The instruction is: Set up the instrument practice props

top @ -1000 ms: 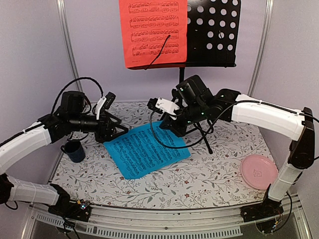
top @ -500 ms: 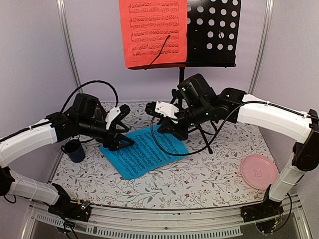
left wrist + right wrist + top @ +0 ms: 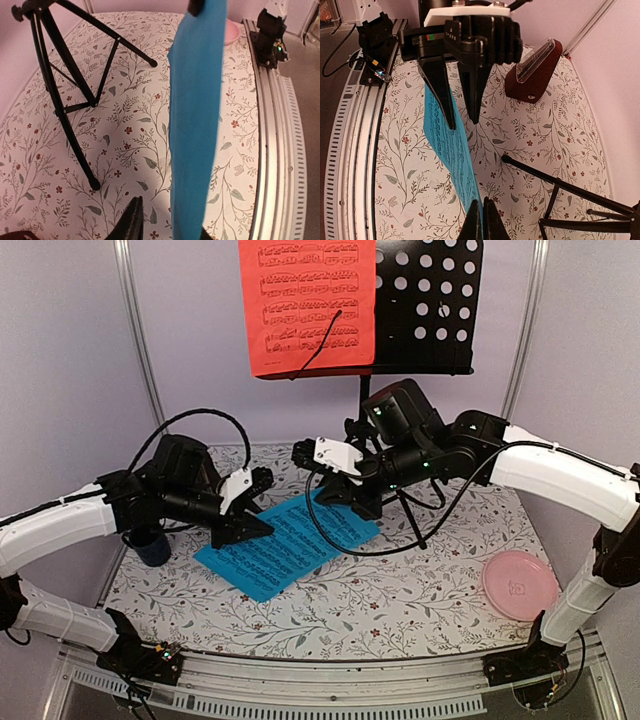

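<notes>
My right hand (image 3: pixel 481 222) is pinched tight on one corner of the cyan sheet (image 3: pixel 290 545), a thin, limp page of printed music that sags away from that grip in a long curve over the bench (image 3: pixel 400 612). My left hand (image 3: pixel 252 528) sits at the sheet's opposite end, its fingers (image 3: pixel 133 222) set narrow with the paper running between them. A gap shows between one finger and the page, so nothing is clamped there. Just behind my right hand stand the tripod legs (image 3: pixel 65 102) of the black music stand (image 3: pixel 430 300), slim dark tubes with cross braces, close enough to crowd that wrist. High at the back is the stand's perforated metal desk, with the red sheet (image 3: pixel 307 305) resting on its left half and a thin black page-holder arm crossing in front of the paper. Beyond my left hand, by the back wall, is the metronome (image 3: pixel 532 70), a small brown wooden pyramid with a clear face. A dark blue mug (image 3: pixel 150 548) is half hidden behind my left arm. The round, glossy pink plate (image 3: pixel 519 583) lies well apart near the bench's right edge, on the floral cloth.
</notes>
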Robot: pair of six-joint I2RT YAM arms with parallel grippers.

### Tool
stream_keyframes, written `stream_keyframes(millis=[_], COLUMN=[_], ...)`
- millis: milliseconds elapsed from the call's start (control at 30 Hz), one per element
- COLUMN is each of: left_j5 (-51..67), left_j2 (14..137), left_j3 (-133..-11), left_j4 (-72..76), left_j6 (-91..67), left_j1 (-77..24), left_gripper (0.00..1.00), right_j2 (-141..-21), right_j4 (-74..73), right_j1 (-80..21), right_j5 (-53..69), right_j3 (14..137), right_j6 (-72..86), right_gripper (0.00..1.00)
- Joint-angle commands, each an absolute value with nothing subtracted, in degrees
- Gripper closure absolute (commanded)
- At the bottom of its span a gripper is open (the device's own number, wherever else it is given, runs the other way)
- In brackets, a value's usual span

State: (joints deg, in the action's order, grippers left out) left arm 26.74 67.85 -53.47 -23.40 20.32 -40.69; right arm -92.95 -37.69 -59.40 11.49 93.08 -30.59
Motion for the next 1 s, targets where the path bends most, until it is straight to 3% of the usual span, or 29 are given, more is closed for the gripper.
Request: stream_keyframes(millis=[0, 100, 167, 233, 300, 367, 467, 767, 967], left_j5=[25.67, 24.45, 24.68, 25.06, 24.88, 25.16, 26.57, 31.64, 33.73], left_j2=[67.26, 67.29, 66.48, 64.81, 62.71, 60.74, 59.28, 61.22, 65.84], left_j3=[-53.63, -53.62, -53.3, -52.53, -51.29, -50.29, -50.5, -56.5, -63.61], left_j4=[-23.29, -22.93, -22.03, -19.43, -16.39, -13.27, -9.6, 5.0, 15.18], left_j6=[20.97, 20.5, 19.87, 19.38, 18.91, 18.23, 16.65, 8.72, 6.17], left_j1=[-42.35, -42.92, -43.04, -43.05, -43.02, -42.98, -43.05, -43.75, -45.76], left_gripper=[0.82, 0.97, 1.0, 1.0, 1.0, 1.0, 1.0, 1.0, 1.0], right_j2=[-90.47, -89.48, -88.72, -87.49, -85.38, -82.28, -75.29, -63.22, -60.94], right_j4=[-38.19, -37.05, -35.71, -33.52, -30.1, -25.98, -16.86, -0.45, 4.58], right_j1=[-59.94, -59.94, -59.87, -59.06, -56.06, -52.57, -48.84, -37.39, -34.36], right_j5=[10.9, 11.08, 10.18, 8.72, 10.88, 14.3, 16.26, 8.12, -0.79], right_j3=[94.79, 94.22, 93.33, 92.01, 89.59, 86.78, 80.39, 68.08, 68.24], right_j6=[-28.92, -28.03, -27.37, -26.13, -22.99, -19.47, -15.15, -6.17, -5.88], right_gripper=[1.0, 0.99, 0.95, 0.83, 0.56, 0.38, 0.23, 0.2, 0.29])
